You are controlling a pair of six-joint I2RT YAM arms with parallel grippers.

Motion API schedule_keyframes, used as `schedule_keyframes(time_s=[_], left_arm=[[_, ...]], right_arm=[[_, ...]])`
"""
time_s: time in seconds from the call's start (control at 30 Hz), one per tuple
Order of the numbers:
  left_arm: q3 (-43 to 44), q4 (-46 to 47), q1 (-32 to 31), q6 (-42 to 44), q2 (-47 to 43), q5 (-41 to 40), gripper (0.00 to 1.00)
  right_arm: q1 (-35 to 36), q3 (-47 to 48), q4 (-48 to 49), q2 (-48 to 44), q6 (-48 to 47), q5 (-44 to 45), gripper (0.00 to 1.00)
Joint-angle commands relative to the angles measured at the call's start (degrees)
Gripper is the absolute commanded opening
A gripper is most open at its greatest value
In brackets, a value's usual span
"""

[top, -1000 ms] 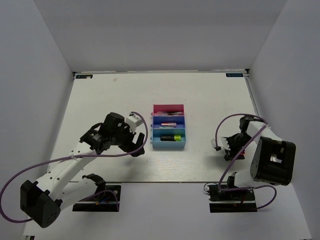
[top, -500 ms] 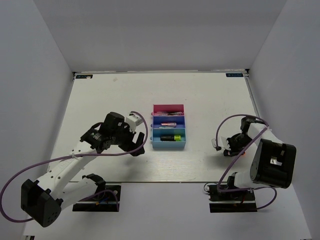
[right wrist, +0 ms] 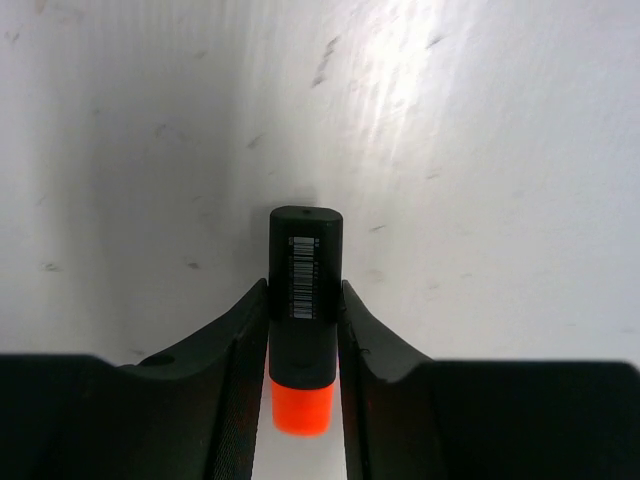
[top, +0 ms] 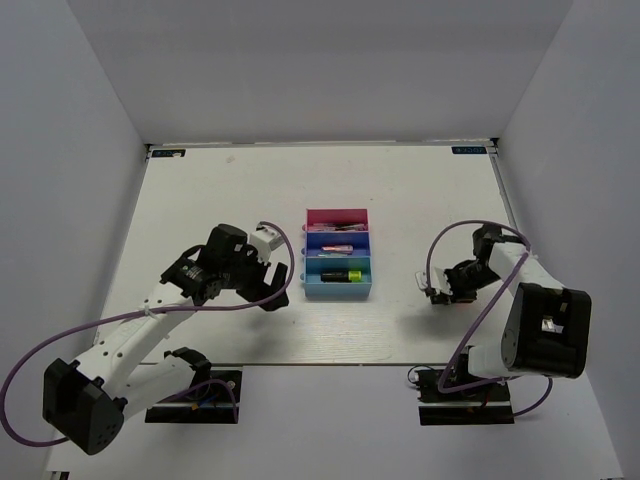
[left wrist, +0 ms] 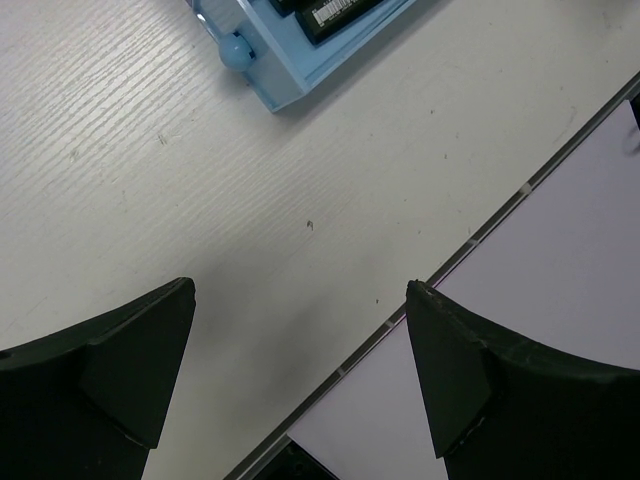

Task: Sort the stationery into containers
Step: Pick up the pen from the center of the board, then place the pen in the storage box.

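A: Orange-capped highlighter (right wrist: 305, 250)?

B: Pinched in the right tool (right wrist: 303, 295) above the desk (right wrist: 450, 150), well right of the trays (top: 338, 291). The grip sits near the cap, so the barrel could pivot or slip out. Left tool (left wrist: 300, 300) gapes empty.

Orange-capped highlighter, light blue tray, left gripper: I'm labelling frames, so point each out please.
orange-capped highlighter (right wrist: 305, 290): right wrist view, black barrel.
light blue tray (top: 338, 291): top external view, near wall.
left gripper (left wrist: 300, 290): left wrist view, midway between fingertips.
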Motion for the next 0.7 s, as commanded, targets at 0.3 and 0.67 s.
schedule_keyframes(time_s=[0.3,0.67], left_arm=[[-0.6,2.6,1.5,-0.3,0.5,2.6,0.96],[-1.2,3.3,1.9,-0.6,-0.1,3.0,0.96]], right_arm=[[11.9,22.6,-2.5,6.7,4.3,-16.1,0.00],[25.7,37.0,-1.9,13.6,16.0,-20.7,0.00]])
